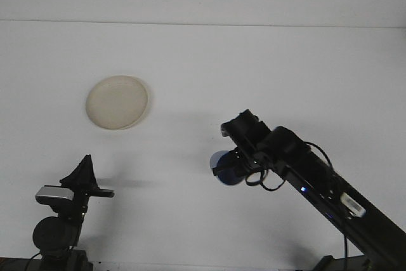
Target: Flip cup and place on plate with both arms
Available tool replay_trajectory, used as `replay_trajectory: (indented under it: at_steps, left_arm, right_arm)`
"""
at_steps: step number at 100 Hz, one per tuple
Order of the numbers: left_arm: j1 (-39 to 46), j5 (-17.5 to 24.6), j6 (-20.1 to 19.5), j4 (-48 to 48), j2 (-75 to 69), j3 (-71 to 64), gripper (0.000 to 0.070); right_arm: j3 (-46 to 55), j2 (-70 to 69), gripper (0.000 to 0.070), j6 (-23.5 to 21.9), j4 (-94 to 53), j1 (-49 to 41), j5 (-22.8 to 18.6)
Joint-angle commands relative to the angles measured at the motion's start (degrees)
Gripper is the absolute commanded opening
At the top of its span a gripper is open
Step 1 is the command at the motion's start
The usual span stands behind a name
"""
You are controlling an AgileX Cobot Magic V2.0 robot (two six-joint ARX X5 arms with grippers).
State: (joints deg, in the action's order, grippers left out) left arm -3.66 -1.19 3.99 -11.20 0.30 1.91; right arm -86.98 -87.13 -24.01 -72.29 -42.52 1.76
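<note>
A blue cup (223, 168) hangs above the table centre, held by my right gripper (229, 164), which is shut on it; the cup's round end faces the camera. The right arm stretches in from the lower right. A cream plate (117, 101) lies flat on the white table at the left. My left gripper (82, 174) sits low at the bottom left, well below the plate, pointing up with nothing in it; its fingers look closed to a point.
The white table (209, 74) runs to a back edge near the top of the view. The right arm (317, 185) crosses the lower right area diagonally.
</note>
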Motion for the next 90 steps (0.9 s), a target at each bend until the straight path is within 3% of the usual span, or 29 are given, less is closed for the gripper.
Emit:
replay_trajectory:
  at_steps: [1, 34, 90]
  left_arm:
    - [-0.1, 0.1, 0.0, -0.9, -0.1, -1.1, 0.0012]
    - [-0.1, 0.1, 0.0, -0.9, -0.1, -1.1, 0.0012]
    - [-0.1, 0.1, 0.0, -0.8, -0.1, -1.1, 0.0012]
  right_arm:
    - [-3.8, -4.5, 0.0000, 3.6, -2.7, -1.1, -0.5]
    - [-8.5, -16.5, 0.0000, 8.9, -6.2, -2.2, -3.2]
    - [-8.5, -20.9, 0.0015, 10.6, -6.2, -2.1, -3.4]
